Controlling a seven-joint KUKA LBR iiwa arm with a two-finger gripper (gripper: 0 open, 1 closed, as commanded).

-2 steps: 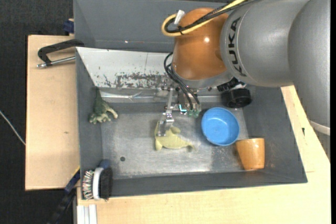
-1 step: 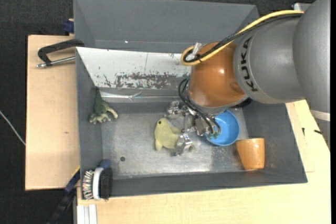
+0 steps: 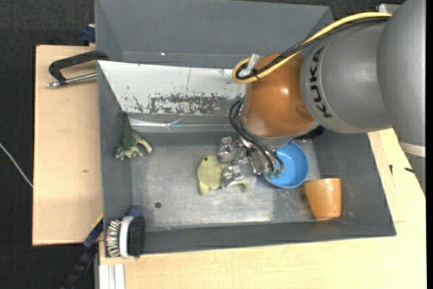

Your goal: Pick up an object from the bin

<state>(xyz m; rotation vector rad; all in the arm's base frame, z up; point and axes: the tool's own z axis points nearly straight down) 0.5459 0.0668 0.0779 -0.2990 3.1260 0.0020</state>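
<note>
Bin (image 3: 203, 30): a grey metal box with sloped walls. A few loose things lie on its floor.
Arm (image 3: 379, 78): a thick grey arm that comes in from the right side, above the right half of the bin. A yellow cable runs along it.
Orange cover (image 3: 274, 101): a round orange shell at the wrist of the arm. It hangs over the middle of the bin and black cables come out below it.
Blue bowl (image 3: 292, 169): a round, shallow blue bowl on the floor, right of centre. The wrist hides a part of it.
Hand (image 3: 238, 162): low over the middle of the floor, between the blue bowl and the pale yellow thing. I cannot tell if it is wide or narrow, and I cannot tell if it holds something.
Orange cup (image 3: 323, 197): a small orange cup in the near right part of the bin, just beside the blue bowl.
Pale yellow thing (image 3: 210, 174): a small, soft-looking, lumpy thing in the middle of the floor. It lies directly at the left side of the hand and seems to touch it.
Green dinosaur (image 3: 130, 143): a little toy figure at the left wall, far from the hand.
</note>
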